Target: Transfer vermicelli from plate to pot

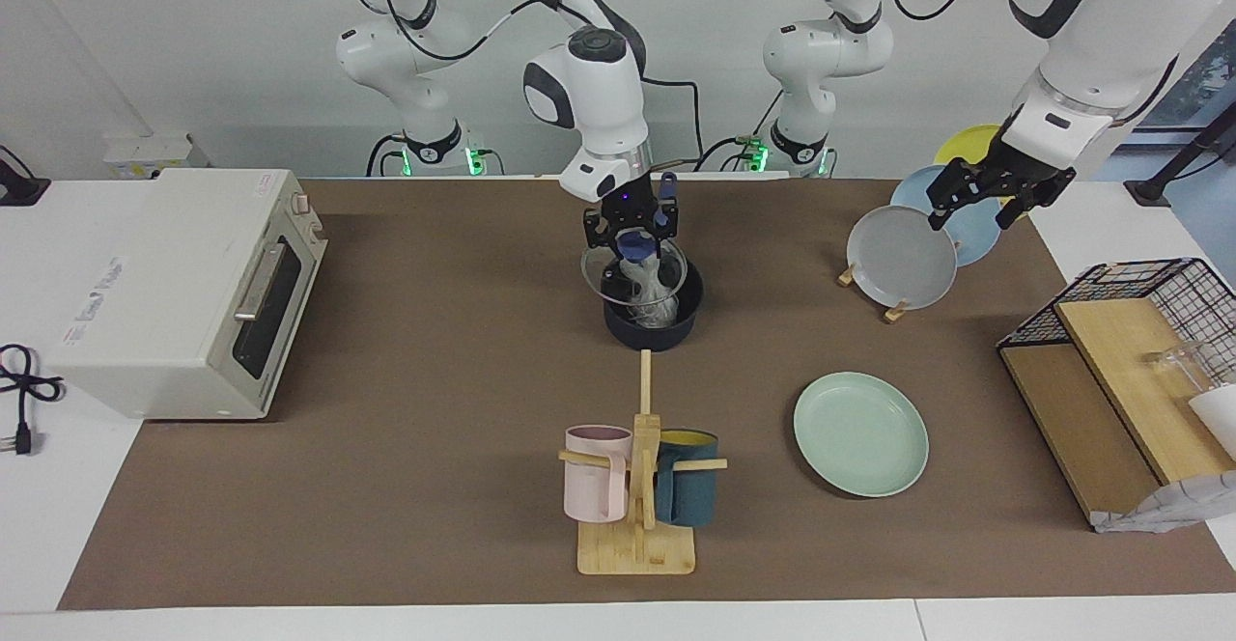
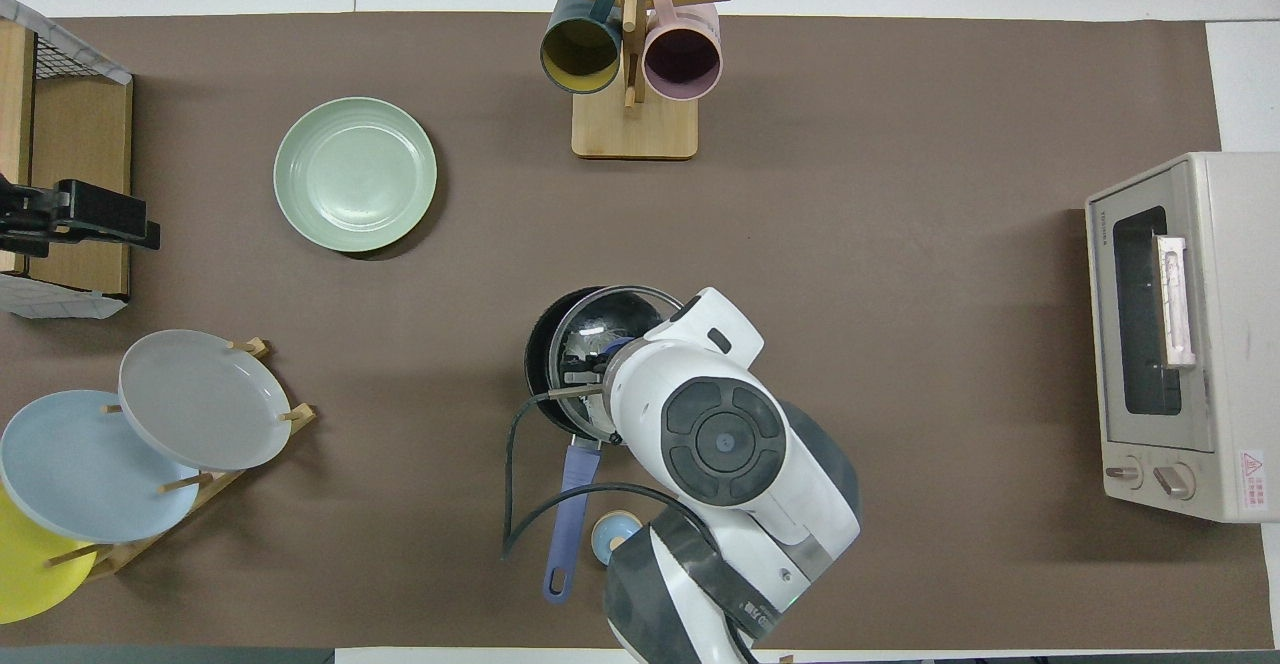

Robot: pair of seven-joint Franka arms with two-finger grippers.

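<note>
The vermicelli (image 1: 655,303) lies as a white clump inside the dark pot (image 1: 676,330), whose blue handle (image 2: 568,512) points toward the robots. My right gripper (image 1: 633,234) is shut on the blue knob of a glass lid (image 1: 618,286) and holds it tilted just over the pot's mouth. In the overhead view the lid (image 2: 590,329) covers most of the pot (image 2: 538,349), and the arm hides the gripper. The mint-green plate (image 1: 860,434) is empty and lies farther from the robots, toward the left arm's end; it also shows in the overhead view (image 2: 355,174). My left gripper (image 1: 999,202) is open and empty, raised near the plate rack.
A wooden rack with grey (image 1: 901,257), light-blue and yellow plates stands at the left arm's end. A mug tree (image 1: 639,487) holds pink and teal mugs. A toaster oven (image 1: 183,289) is at the right arm's end. A wire basket (image 1: 1130,332) and a small blue disc (image 2: 610,532) are also here.
</note>
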